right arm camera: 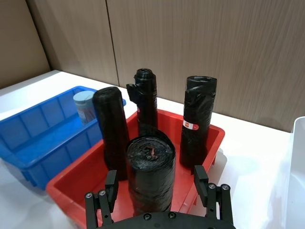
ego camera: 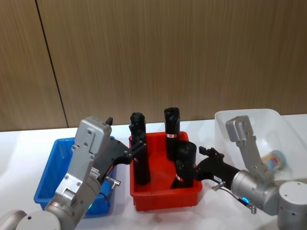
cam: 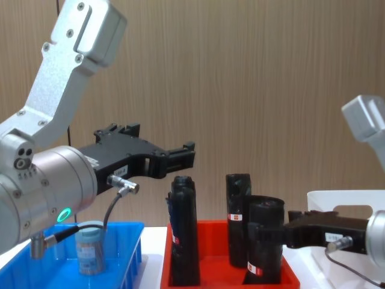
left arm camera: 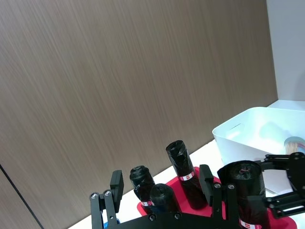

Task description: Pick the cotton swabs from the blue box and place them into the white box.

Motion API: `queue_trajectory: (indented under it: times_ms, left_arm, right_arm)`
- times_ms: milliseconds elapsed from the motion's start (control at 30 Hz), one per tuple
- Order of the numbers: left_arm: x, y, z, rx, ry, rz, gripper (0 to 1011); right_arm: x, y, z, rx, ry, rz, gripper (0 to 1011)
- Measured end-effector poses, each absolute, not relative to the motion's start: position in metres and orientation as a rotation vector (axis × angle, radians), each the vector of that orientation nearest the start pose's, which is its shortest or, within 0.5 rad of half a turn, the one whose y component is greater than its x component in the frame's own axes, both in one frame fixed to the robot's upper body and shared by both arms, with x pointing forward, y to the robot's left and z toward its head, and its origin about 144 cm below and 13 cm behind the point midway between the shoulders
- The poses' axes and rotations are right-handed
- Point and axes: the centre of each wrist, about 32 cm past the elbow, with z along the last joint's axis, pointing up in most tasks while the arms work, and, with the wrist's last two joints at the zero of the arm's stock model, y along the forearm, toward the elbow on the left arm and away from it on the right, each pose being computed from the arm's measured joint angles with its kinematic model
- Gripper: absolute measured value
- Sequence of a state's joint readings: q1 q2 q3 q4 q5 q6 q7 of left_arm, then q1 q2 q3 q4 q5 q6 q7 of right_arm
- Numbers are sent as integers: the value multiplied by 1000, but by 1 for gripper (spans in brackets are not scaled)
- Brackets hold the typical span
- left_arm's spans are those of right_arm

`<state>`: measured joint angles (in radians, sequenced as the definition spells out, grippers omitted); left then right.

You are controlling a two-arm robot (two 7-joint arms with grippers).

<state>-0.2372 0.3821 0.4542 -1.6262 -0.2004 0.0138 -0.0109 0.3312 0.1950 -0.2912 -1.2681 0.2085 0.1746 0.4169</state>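
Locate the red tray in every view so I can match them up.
Head: red tray sits bottom centre.
Left wrist: red patches along the bottom edge.
Right wrist: lower centre, beside the blue box.
Chest: bottom centre.
Shared landmark: the black rolls standing in it.

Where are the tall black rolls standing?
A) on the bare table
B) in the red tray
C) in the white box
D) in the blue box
B: the black rolls stand upright inside the red tray, between the blue box and the white box.
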Motion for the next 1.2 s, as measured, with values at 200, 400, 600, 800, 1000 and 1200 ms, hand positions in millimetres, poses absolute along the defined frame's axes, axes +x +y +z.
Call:
queue_trajectory:
  times_ms: [200,400,600,800,1000,1200]
  left_arm:
    - [492,198,1204,61,-268,1124,1004]
    - [492,198,1204,61,-268,1124,1004]
    - [492,198,1204,61,-268,1124,1004]
    - [492,198,1204,61,-268,1124,1004]
    - [492,198,1204,61,-268,1124,1004]
    - [492,198,1204,61,-268,1124,1004]
  right_arm:
    - [556,-211,1152,-198,124,-949,1002]
    - [564,-208,1150,-209,127,-956,910]
    - [569,-205,1149,-216,129,-957,774]
    - [572,-204,1150,-220,132,-958,577]
    - [573,-204,1151,-222,140,-958,516]
    - [573,-204,1156,-210,140,-958,485]
